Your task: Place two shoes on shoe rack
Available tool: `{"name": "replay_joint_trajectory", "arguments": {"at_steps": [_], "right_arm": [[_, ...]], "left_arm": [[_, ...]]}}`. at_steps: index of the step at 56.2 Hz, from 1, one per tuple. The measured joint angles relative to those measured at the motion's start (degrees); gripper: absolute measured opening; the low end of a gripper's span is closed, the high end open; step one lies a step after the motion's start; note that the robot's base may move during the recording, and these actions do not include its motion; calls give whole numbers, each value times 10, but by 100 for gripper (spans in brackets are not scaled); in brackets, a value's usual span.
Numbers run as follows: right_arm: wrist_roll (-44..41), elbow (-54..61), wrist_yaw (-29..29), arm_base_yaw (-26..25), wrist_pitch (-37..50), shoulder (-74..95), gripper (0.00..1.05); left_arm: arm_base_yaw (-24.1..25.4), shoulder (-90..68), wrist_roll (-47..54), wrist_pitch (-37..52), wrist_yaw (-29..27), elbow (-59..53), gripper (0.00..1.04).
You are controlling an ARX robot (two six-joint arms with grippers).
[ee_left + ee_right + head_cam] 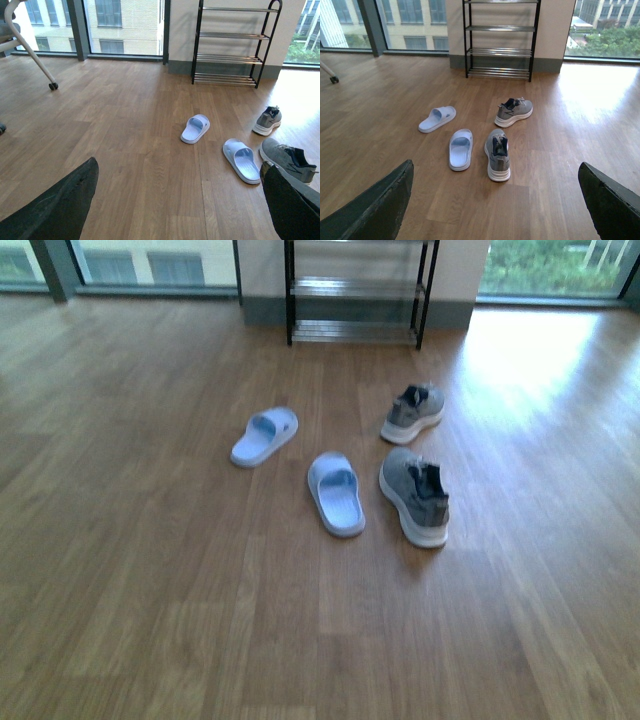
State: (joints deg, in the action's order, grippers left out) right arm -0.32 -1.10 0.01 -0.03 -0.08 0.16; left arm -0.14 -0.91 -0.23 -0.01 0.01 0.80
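Note:
Two grey knit sneakers lie on the wood floor: the nearer sneaker [415, 496] [498, 154] [287, 158] and the farther sneaker [412, 412] [513, 111] [267, 120]. Left of them lie two pale blue slides, one close to the near sneaker [335, 493] [460, 149] [241, 160] and one further left [265, 435] [437, 118] [195, 128]. The black shoe rack [357, 290] [500, 40] [231, 45] stands against the far wall, its chrome bars bare. My left gripper [180, 200] and right gripper [495, 200] are both open, well short of the shoes, holding nothing. Neither arm shows in the front view.
Large windows flank the wall strip behind the rack. A chair leg with a caster [52, 86] stands far left in the left wrist view. Bright sun glare [530, 350] falls on the floor right of the rack.

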Motion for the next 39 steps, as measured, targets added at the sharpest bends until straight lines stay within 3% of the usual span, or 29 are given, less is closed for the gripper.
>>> {"name": "replay_joint_trajectory", "arguments": {"at_steps": [39], "right_arm": [[0, 0, 0, 0, 0, 0, 95]], "left_arm": [[0, 0, 0, 0, 0, 0, 95]]}}
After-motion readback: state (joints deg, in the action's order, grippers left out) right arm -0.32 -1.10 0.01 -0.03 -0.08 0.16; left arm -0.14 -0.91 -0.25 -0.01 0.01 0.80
